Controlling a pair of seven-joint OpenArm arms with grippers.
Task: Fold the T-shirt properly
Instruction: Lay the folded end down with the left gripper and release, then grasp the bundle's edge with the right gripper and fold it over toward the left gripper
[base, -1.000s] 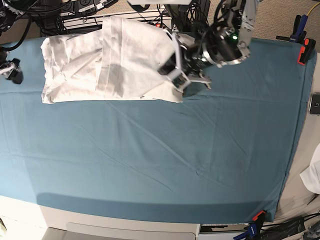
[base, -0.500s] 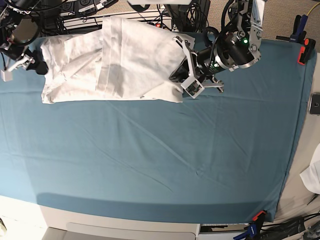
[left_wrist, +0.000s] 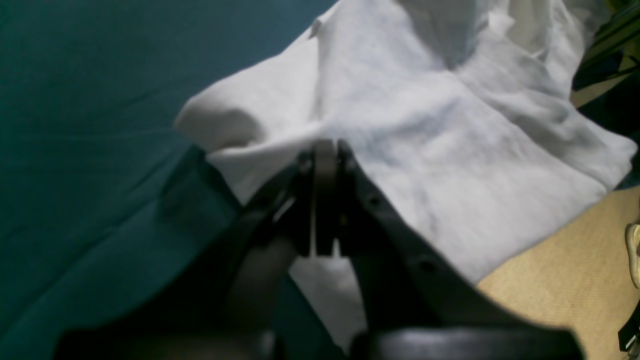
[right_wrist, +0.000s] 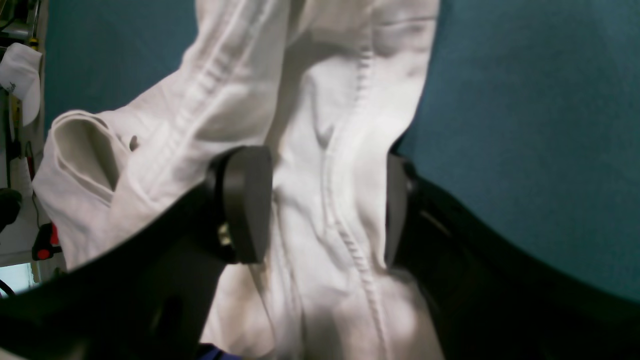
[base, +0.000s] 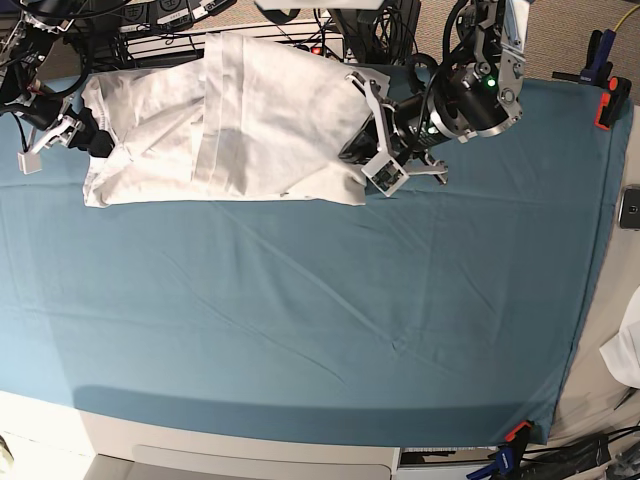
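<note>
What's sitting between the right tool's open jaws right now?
In the right wrist view, a bunched, seamed fold of the T-shirt fills the gap of the right tool; its jaws are open.

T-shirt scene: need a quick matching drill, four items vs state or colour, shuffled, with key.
Items:
1. left gripper
2. right gripper
3. T-shirt
4. table sheet

States:
A. teal, spread flat, lightly creased
B. jaws wide, fabric between them
C. jaws shut at the shirt's edge
D. white, bunched at the far side of the table

Pairs: 1-C, 2-B, 3-D, 4-A
</note>
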